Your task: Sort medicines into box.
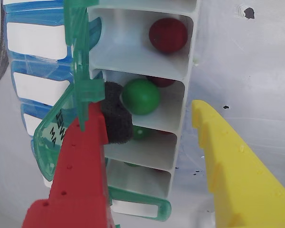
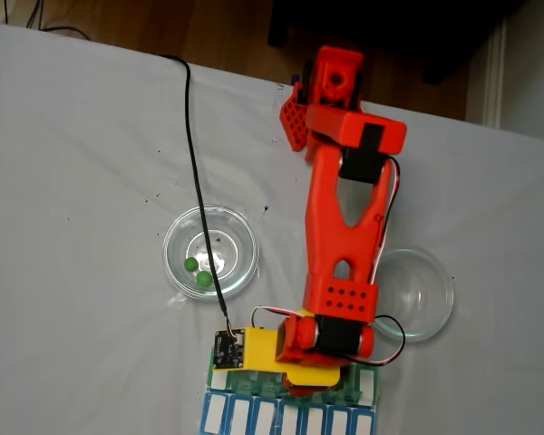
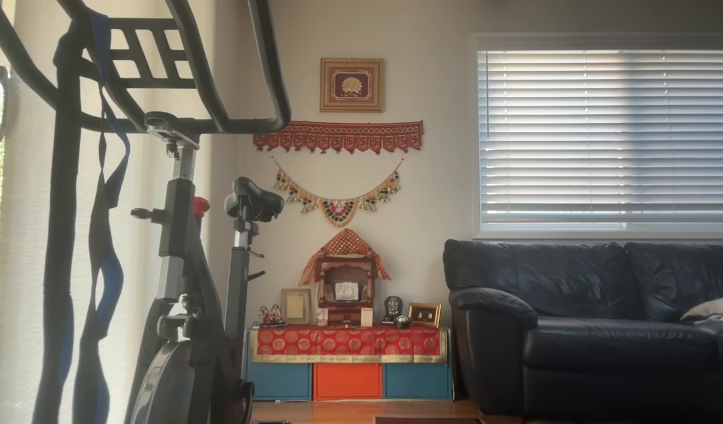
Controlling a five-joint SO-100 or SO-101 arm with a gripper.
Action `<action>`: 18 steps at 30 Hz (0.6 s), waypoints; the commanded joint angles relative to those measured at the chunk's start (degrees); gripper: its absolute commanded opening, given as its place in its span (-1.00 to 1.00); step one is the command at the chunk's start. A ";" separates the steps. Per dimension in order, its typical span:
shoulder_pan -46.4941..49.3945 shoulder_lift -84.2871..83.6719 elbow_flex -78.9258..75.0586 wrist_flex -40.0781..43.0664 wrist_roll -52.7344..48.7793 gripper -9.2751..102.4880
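Note:
In the wrist view the box [image 1: 133,57] lies under my gripper [image 1: 147,111], its green lids [image 1: 80,71] standing open. The gripper is open, with the red finger and its black pad [image 1: 116,118] on the left and the yellow finger [image 1: 228,161] far to the right. A green ball [image 1: 141,96] sits right beside the black pad over the second compartment, and a dark red ball [image 1: 162,81] peeks out behind it. The top compartment holds a dark red ball [image 1: 167,34]. Lower compartments show more green balls [image 1: 140,132]. Two green balls [image 2: 198,271] lie in the left glass dish [image 2: 240,231].
The blue row of compartments [image 1: 38,40] adjoins the green one, also at the picture's bottom edge in the fixed view [image 2: 281,419]. A second glass dish [image 2: 426,294] stands right of the arm [image 2: 344,227]. A black cable [image 2: 192,154] runs across the white table. The other view shows a living room.

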 commanded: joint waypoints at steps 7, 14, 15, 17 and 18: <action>0.62 9.76 -2.55 2.37 -3.16 -0.55; 5.98 10.90 -10.99 15.03 -10.90 -0.54; 6.94 11.25 -12.13 16.79 -12.48 -0.53; 9.14 12.04 -13.80 19.34 -15.47 -0.57; 10.02 12.48 -13.97 19.86 -16.52 -0.61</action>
